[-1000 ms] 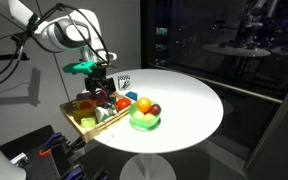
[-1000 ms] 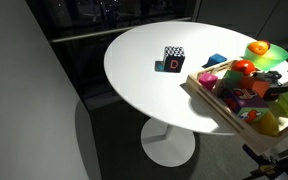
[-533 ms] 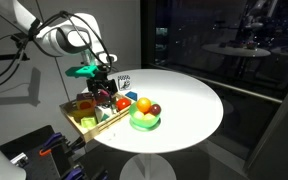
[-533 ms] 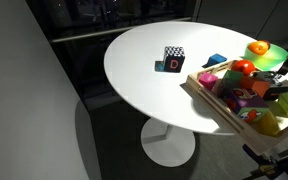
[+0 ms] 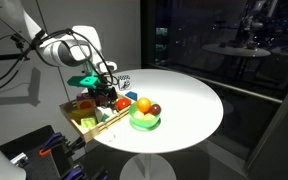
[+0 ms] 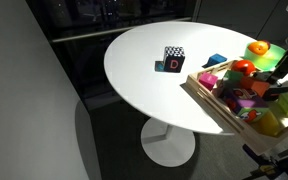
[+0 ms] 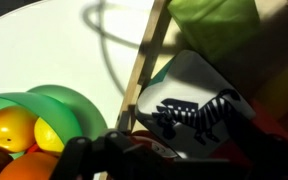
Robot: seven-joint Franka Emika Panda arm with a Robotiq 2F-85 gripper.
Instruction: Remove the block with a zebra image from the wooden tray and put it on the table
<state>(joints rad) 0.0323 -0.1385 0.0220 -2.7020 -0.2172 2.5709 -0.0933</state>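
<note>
In the wrist view the block with a zebra image (image 7: 194, 105) lies in the wooden tray (image 7: 144, 60), white zebra face up, close to the rim. My gripper (image 7: 179, 152) is low over it, dark fingers on either side, apparently open and not touching. In both exterior views the gripper (image 5: 101, 92) (image 6: 283, 62) hangs just above the tray (image 5: 82, 124) (image 6: 209, 103) at the edge of the white round table (image 5: 189, 105) (image 6: 144, 80). The gripper and toys hide the zebra block in the second exterior view, but only partly in the first.
A green bowl (image 5: 144, 122) (image 7: 54, 100) with yellow and orange fruit stands beside the tray. A cube with a letter D and checkered top (image 6: 173, 60) (image 5: 125, 80) and a small blue piece (image 6: 216, 60) lie on the table. Several coloured toys fill the tray.
The arm has come down and slightly toward the tray's middle; the gripper is now lower over the toys. Nothing on the table has moved.
</note>
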